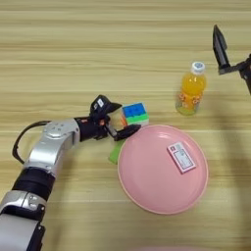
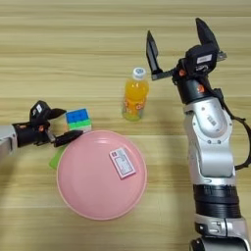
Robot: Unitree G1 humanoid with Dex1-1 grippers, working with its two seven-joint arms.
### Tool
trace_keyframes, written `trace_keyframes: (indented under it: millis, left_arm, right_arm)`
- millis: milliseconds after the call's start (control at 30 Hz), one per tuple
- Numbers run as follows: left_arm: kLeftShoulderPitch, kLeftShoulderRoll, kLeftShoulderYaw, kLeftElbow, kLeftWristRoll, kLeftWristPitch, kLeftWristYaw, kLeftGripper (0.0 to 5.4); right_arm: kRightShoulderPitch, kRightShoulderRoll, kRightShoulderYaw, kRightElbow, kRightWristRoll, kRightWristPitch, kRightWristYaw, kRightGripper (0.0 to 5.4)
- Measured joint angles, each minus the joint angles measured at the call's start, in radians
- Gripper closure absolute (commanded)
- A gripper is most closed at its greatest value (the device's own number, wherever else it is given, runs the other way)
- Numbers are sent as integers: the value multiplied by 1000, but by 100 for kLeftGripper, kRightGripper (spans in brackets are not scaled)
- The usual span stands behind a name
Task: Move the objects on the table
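Left eye view, item one: the left gripper (image 1: 119, 119), on a silver forearm that reaches in from the lower left, bent at the elbow and lying low across the table (image 1: 59, 59). Its two black fingers are spread, one just left of the puzzle cube (image 1: 135, 114), the other below the cube at the plate's rim. The cube sits between them; whether either finger touches it cannot be told.

Item two: the right gripper (image 2: 177, 45), raised at the upper right edge, its arm out of view beyond that edge. Two pointed black fingers stand wide apart, holding nothing, above and to the right of the bottle.

Item three: the cube, multicoloured, blue face upward with green and orange sides, just beyond the plate's upper left edge.

Item four: pink plate (image 1: 147, 191), large, round, smooth, with a shallow raised rim, near the middle of the table.

Item five: pink-white card (image 1: 181, 157), rectangular, lying flat and askew on the plate's right half.

Item six: green block (image 1: 113, 156), small and flat, mostly tucked under the plate's left edge, below the left gripper.

Item seven: juice bottle (image 1: 190, 89), orange with a white cap, upright, beyond the plate and apart from it.

Table: light wood, horizontal plank grain.
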Motion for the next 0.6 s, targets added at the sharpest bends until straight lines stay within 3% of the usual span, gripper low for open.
trace_keyframes:
  millis: [133,600]
  left_arm:
    - [-4,-2,0,14,14,-3,1,0]
    - [-12,-20,0,37,21,-39,7,140]
  right_arm:
    - [0,0,0,0,0,0,0,1]
    - [1,0,0,1,1,-1,1,0]
